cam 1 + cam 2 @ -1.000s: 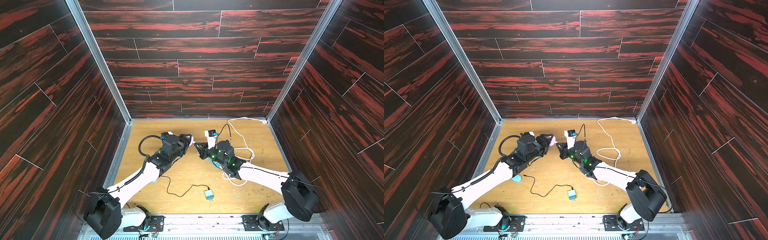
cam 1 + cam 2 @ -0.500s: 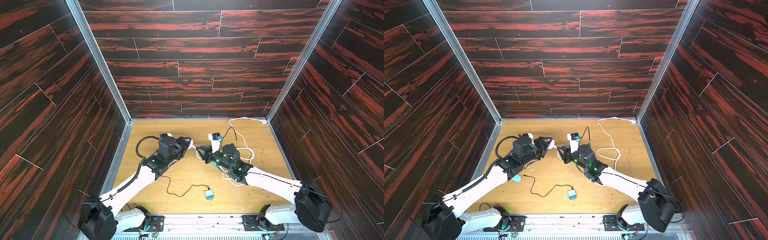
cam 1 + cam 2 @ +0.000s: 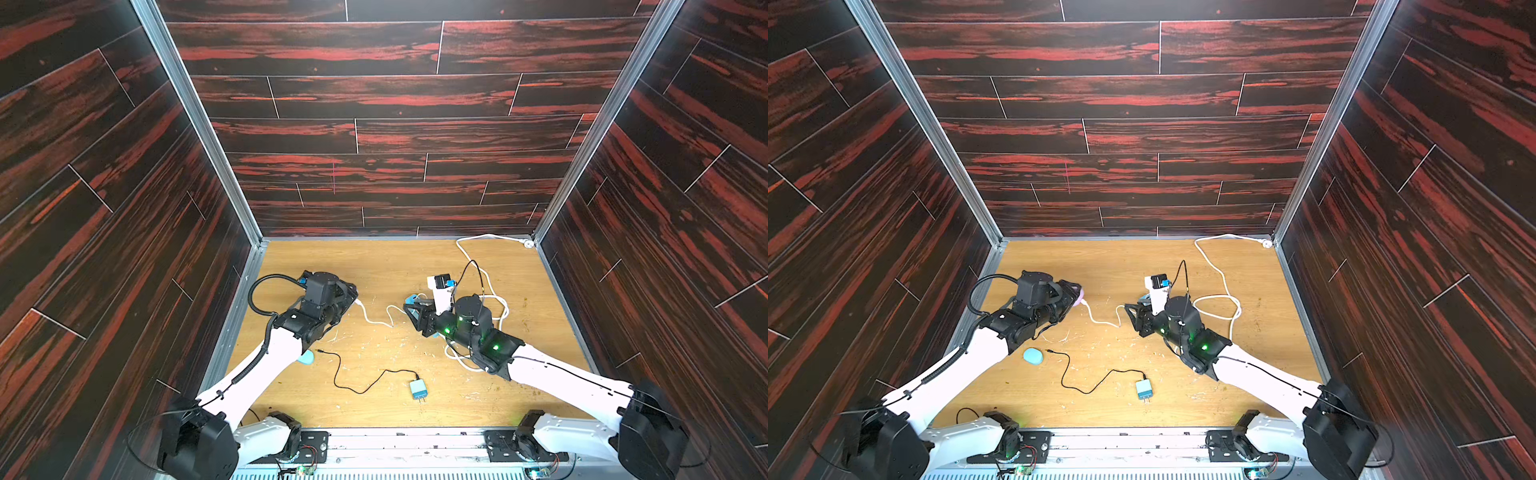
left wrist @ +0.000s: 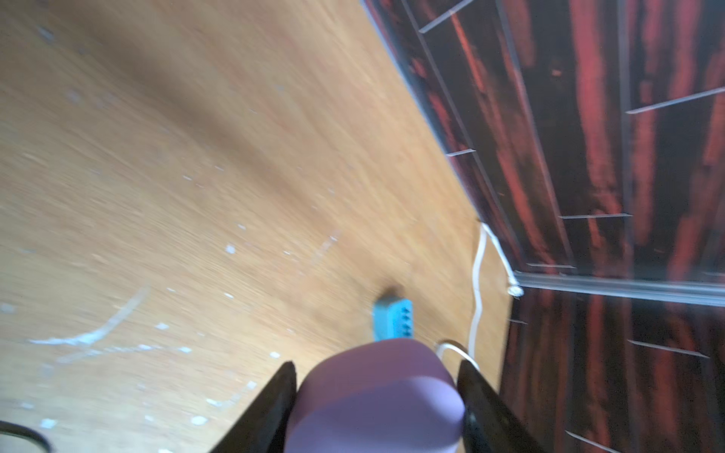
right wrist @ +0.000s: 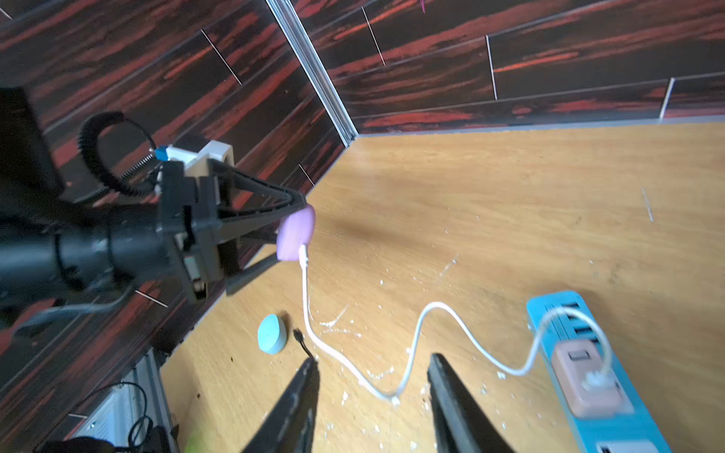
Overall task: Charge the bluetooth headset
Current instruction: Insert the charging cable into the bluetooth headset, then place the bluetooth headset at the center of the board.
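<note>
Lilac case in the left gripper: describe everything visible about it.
The lilac case is a small, smooth, rounded pebble shape, matte plastic by the look. The left gripper clamps it between both black fingers, apparently clear of the wooden table. A white cable is plugged into its edge and runs to a pink adapter on the blue power strip.

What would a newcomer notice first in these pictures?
The purple case, clamped in the left gripper over the table, with a white cable plugged into it. That cable loops across to a pink charger on the blue power strip by the open right gripper.
</note>
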